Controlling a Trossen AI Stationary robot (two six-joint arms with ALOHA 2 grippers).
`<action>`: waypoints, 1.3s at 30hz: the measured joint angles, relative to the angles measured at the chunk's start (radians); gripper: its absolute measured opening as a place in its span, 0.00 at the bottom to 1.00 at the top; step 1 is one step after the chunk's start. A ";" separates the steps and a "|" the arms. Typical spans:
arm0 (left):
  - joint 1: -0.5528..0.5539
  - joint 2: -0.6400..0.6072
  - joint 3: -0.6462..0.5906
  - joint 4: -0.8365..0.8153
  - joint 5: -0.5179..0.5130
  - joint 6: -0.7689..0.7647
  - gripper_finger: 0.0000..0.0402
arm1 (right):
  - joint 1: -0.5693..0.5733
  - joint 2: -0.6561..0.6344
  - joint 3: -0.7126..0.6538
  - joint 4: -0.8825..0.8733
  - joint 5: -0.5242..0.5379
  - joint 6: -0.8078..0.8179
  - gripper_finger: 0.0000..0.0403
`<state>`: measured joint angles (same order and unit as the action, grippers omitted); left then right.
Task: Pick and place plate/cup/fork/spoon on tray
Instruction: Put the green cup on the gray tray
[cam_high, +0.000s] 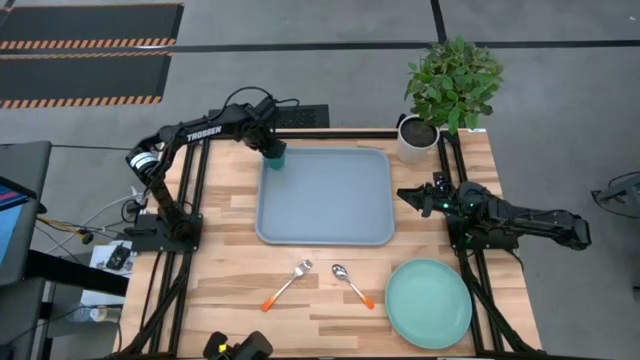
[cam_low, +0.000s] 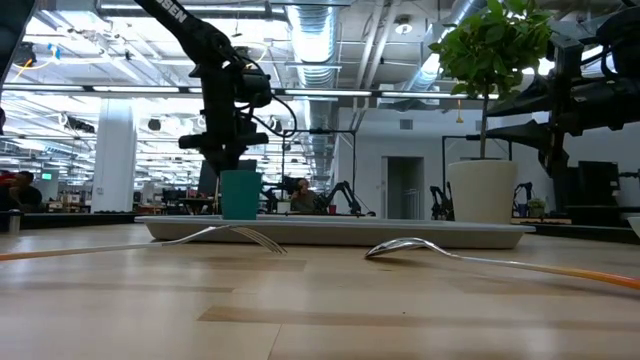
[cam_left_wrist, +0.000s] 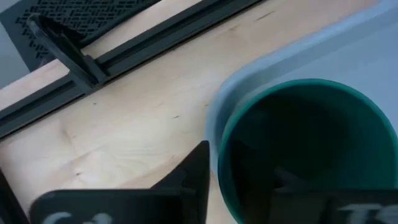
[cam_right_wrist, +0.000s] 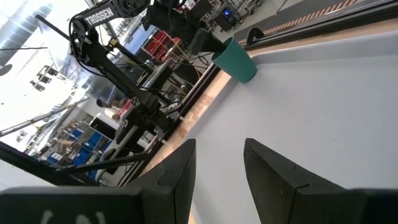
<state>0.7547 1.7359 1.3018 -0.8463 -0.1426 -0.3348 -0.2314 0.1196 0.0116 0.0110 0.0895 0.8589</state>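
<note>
Cup on the tray's far left corner.
The left pincer (cam_high: 271, 150) is letting go of the cup (cam_high: 275, 157) on the tray (cam_high: 330, 200). The right pincer (cam_high: 412, 196) is spread beside the tray.

The left arm reaches in a long arc from its base at the left side to the far left corner of the tray (cam_high: 325, 195). Its tool (cam_high: 273, 150) points straight down, 1 finger outside the cup (cam_high: 275, 157) rim and 1 inside, opening around the wall. The right arm lies folded low at the right side, its tool (cam_high: 412, 195) aimed across the tray with the 2 fingers (cam_right_wrist: 174, 171) parted, holding nothing.
</note>
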 joint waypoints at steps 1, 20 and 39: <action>0.000 0.000 0.000 0.000 0.001 0.002 0.17 | 0.000 0.000 0.000 0.000 0.000 0.000 0.40; -0.001 -0.002 0.002 0.054 0.032 0.020 0.47 | 0.000 0.000 0.000 0.000 0.000 -0.003 0.40; 0.000 -0.002 0.081 0.014 0.094 0.072 0.55 | 0.000 0.000 0.000 0.000 0.000 -0.018 0.40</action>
<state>0.7544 1.7340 1.3832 -0.8322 -0.0490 -0.2626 -0.2314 0.1192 0.0116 0.0113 0.0898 0.8410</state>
